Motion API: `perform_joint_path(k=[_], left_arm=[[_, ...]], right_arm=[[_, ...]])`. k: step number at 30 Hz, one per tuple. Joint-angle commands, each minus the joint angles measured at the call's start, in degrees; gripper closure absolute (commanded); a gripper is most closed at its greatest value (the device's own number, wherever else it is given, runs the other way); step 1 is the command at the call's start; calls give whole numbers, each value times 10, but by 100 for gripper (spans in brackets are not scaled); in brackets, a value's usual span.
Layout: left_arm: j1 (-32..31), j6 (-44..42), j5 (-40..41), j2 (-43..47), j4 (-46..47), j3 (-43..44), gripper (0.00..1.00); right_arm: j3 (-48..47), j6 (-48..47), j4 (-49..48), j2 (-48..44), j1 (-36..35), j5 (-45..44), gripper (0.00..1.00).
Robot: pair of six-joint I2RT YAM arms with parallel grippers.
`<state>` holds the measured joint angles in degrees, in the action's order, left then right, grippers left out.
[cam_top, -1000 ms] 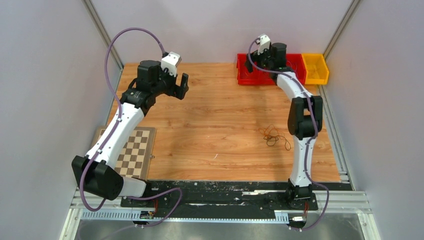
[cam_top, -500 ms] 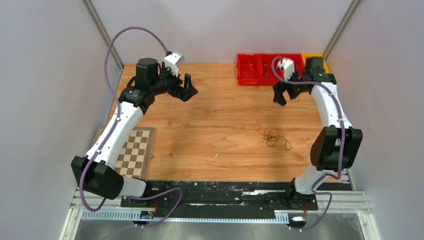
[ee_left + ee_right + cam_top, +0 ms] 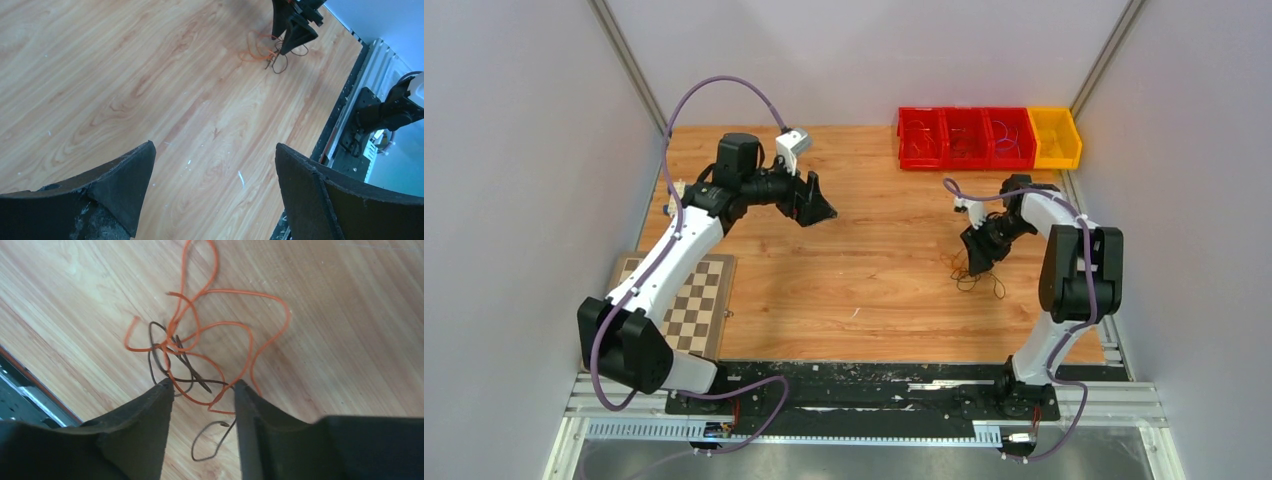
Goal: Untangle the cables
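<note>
The cables (image 3: 977,277) lie as a small tangle of orange and dark brown wires on the wooden table, right of centre. My right gripper (image 3: 977,254) is down over them. In the right wrist view its jaws (image 3: 204,384) stand part-way apart, and loops of the cables (image 3: 200,352) lie between and just beyond the fingertips, not pinched. My left gripper (image 3: 820,206) hovers over the far left-centre of the table, wide open and empty (image 3: 215,146). From the left wrist view the cables (image 3: 257,49) show far off under the right gripper (image 3: 292,32).
Three red bins (image 3: 964,138) and a yellow bin (image 3: 1054,138) stand along the far right edge. A checkerboard (image 3: 689,300) lies at the near left. A black rail (image 3: 345,110) borders the table's near edge.
My right arm has swung from the red bins down to the cables, and its jaws have narrowed. My left gripper has moved a little right and nearer to the table's middle.
</note>
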<state>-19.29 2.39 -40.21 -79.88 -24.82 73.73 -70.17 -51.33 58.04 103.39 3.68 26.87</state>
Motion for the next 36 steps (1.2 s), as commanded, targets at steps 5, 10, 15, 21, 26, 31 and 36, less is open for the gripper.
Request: perform_joint_path(k=[5, 10, 15, 21, 26, 31, 36], left_arm=[[-1, 27, -40, 16, 46, -45, 5], [-11, 48, -63, 17, 79, -82, 6], [-36, 85, -73, -4, 128, -108, 5], [-67, 126, -105, -30, 196, -128, 0], [-82, 166, -115, -38, 276, -138, 0], [-85, 201, -94, -26, 384, -190, 0], [-101, 222, -15, -36, 458, -205, 0]], right_arm=[[-6, 11, -24, -13, -88, 81, 93], [-30, -5, -7, -78, -142, 186, 100], [-70, -9, -3, -128, -216, 234, 100], [-120, 9, -3, -150, -260, 275, 100], [-172, 51, -17, -155, -269, 309, 100], [-224, 152, -78, -160, -270, 337, 100], [-239, 251, -163, -173, -270, 361, 100]])
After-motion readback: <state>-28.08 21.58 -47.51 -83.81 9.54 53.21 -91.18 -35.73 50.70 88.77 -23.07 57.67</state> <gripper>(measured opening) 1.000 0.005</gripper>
